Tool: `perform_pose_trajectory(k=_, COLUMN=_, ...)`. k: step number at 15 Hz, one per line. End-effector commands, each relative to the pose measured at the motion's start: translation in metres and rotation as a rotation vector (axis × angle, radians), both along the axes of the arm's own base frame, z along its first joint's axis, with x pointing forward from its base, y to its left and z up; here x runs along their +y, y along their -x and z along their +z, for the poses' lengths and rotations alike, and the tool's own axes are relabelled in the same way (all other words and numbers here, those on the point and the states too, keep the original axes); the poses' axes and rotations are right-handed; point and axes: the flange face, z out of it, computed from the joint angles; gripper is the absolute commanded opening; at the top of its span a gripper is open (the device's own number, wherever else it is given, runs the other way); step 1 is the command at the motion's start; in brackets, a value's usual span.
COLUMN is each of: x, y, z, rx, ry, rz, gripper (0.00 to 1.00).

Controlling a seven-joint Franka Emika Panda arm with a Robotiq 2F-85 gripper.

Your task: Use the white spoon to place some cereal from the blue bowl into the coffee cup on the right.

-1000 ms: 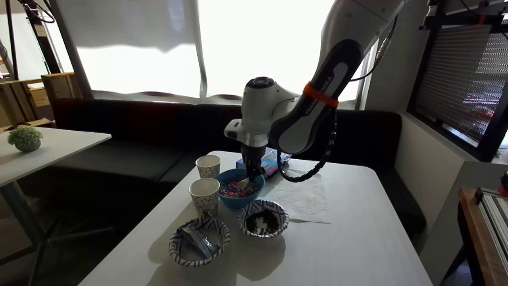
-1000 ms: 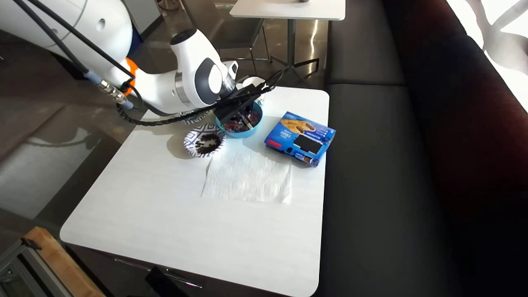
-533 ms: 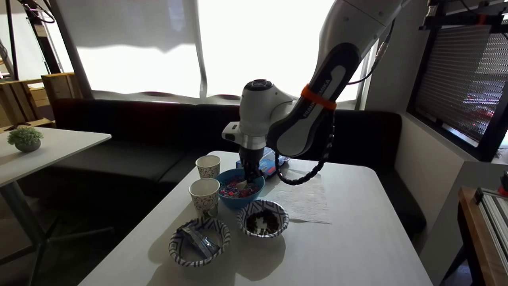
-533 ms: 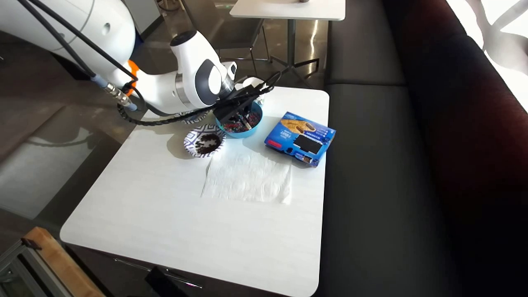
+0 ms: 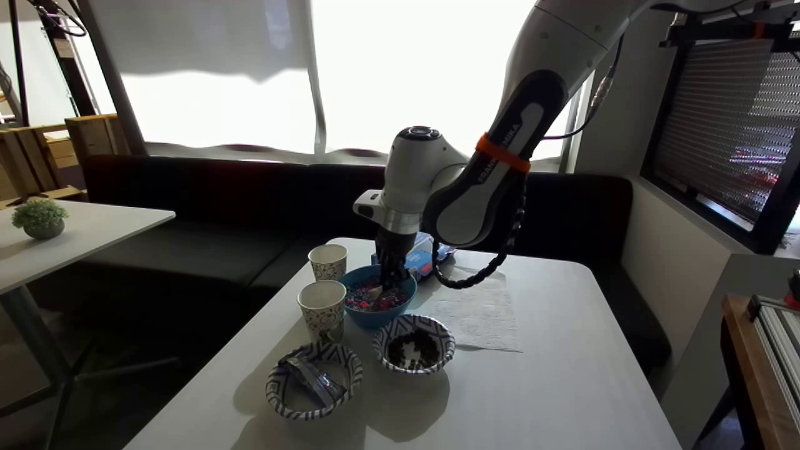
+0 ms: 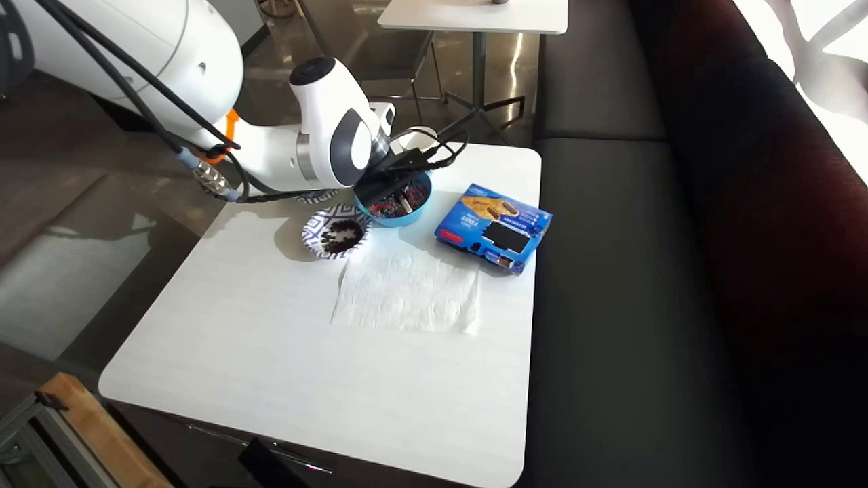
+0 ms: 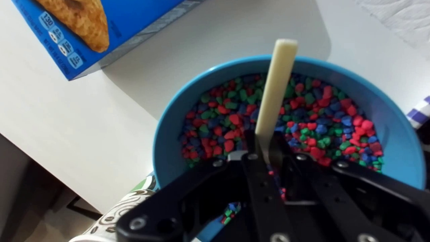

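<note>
The blue bowl (image 5: 370, 320) holds red, green and blue cereal bits. It also shows in an exterior view (image 6: 401, 221) and the wrist view (image 7: 169, 141). My gripper (image 7: 265, 139) is over the bowl and shut on the white spoon (image 7: 276, 90). The spoon's handle end sticks up towards the far rim; its scoop is hidden in the wrist view. In an exterior view a pale part of the spoon (image 5: 375, 292) is down at the cereal. Two patterned paper cups stand beside the bowl, a nearer cup (image 5: 322, 312) and a farther cup (image 5: 327, 262). I cannot tell which is the right one.
A patterned bowl with dark bits (image 5: 445, 350) and a patterned bowl with packets (image 5: 350, 362) stand near the blue bowl. A blue box (image 6: 491, 227) and a paper towel (image 6: 407, 295) lie on the white table (image 6: 291, 366). A dark bench (image 6: 603, 271) runs along the table.
My gripper dipped a little lower into the bowl, then the wrist tilted. The spoon's visible part moved slightly left in an exterior view. The bowl and cups have not moved.
</note>
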Motion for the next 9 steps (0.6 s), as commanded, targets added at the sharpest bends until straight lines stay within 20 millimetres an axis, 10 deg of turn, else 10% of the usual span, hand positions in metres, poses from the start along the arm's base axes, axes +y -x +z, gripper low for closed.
perform_pose_trajectory(k=1, x=-0.01, y=0.004, z=-0.006, rx=-0.016, ry=-0.072, rz=0.004, gripper=0.03)
perform_pose_trajectory(k=9, x=-0.03, y=0.018, z=0.013, rx=-0.034, ry=-0.19, rz=0.077, gripper=0.03)
